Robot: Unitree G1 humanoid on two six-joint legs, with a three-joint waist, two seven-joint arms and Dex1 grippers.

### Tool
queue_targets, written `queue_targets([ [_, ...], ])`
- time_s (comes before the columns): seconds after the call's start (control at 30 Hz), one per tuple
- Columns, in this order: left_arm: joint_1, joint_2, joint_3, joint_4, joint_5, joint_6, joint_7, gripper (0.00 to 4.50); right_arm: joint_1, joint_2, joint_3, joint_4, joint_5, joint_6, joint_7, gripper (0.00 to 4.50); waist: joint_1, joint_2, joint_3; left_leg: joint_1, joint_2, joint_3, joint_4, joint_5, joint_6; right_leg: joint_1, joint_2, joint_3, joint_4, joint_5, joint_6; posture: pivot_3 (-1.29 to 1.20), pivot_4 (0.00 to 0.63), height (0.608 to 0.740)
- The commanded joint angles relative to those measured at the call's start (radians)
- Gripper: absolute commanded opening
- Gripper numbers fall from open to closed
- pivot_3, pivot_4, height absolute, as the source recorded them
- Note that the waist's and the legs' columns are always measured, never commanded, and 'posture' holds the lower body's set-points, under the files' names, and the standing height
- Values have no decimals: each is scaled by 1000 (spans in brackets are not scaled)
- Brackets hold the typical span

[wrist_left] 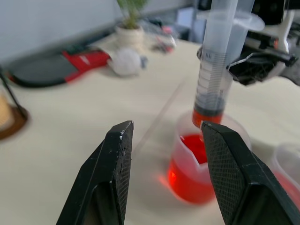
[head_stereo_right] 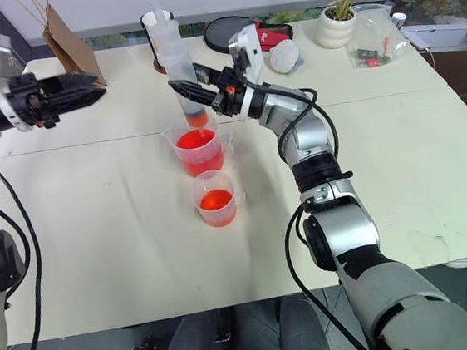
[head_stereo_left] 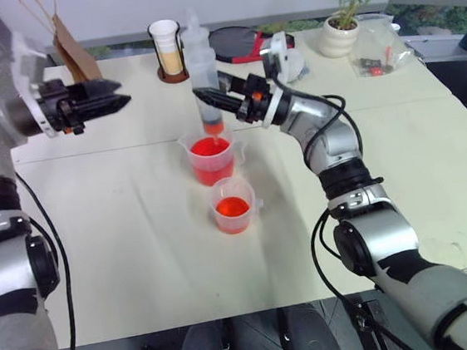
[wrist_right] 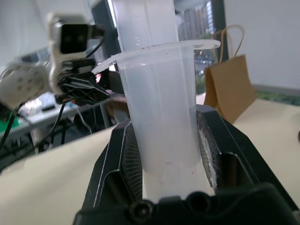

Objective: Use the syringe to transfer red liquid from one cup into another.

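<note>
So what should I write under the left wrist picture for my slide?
Open left gripper faces the syringe, held upright over a cup of red liquid.

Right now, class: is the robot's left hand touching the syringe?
Apart. The left eye view shows the left hand held off to one side, bare table between it and the syringe, which the right hand clamps.

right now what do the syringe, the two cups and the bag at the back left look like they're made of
Syringe: clear, slightly frosted plastic by the look; printed graduations and the dark plunger seal show through the barrel.
Two cups: thin see-through plastic, probably; the red liquid shows through their walls, and the farther one has a moulded spout.
Bag: looks like matte brown kraft paper with thin cord handles.
</note>
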Motion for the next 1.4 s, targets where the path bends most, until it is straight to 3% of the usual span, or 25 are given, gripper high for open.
queue_targets([
  [0.03, 57, -7, 37, -113, -54, 37, 49, 2329, -60, -17, -64, -156, 95, 85, -46, 1318, 0, 0, 0, 0, 0, 0, 0, 0, 0, 0, 0, 0, 0, 0, 0, 0, 150, 740],
  [0.13, 95, -23, 36, -171, -85, 64, 71, 2329, -23, -55, -91, -366, 196, 253, -91, 1318, 12, 0, 0, 0, 0, 0, 0, 0, 0, 0, 0, 0, 0, 0, 0, 0, 150, 740],
  [0.33, 89, -50, -6, -187, -94, 67, 67, 2329, 200, -131, -121, -861, 451, 621, -286, 1318, 26, -1, -1, -1, -1, -2, 0, 0, 0, 1, 0, 0, 0, 0, 0, 0, 150, 740],
  [0.53, 3, -82, -58, -106, -75, 32, 31, 2329, 428, -144, -105, -1099, 580, 738, -430, 1318, 42, -1, -1, -1, 0, 1, 2, 0, 0, 1, 0, 0, -1, 0, 0, 0, 150, 740],
  [0.83, -136, -107, -90, -128, -140, 97, -80, 2329, 586, -190, 2, -1123, 478, 649, -398, 1318, 40, -1, -1, -1, -1, 2, 2, 0, 1, 1, 1, 0, -1, 0, 0, 0, 150, 740],
  [1.4, -231, -256, -148, -162, -167, 70, -89, 2329, 582, -185, 64, -1073, 410, 566, -380, 1318, 41, -1, -1, -1, 0, 2, 2, 0, 1, 2, 1, 0, -1, 0, 0, 0, 150, 740],
])
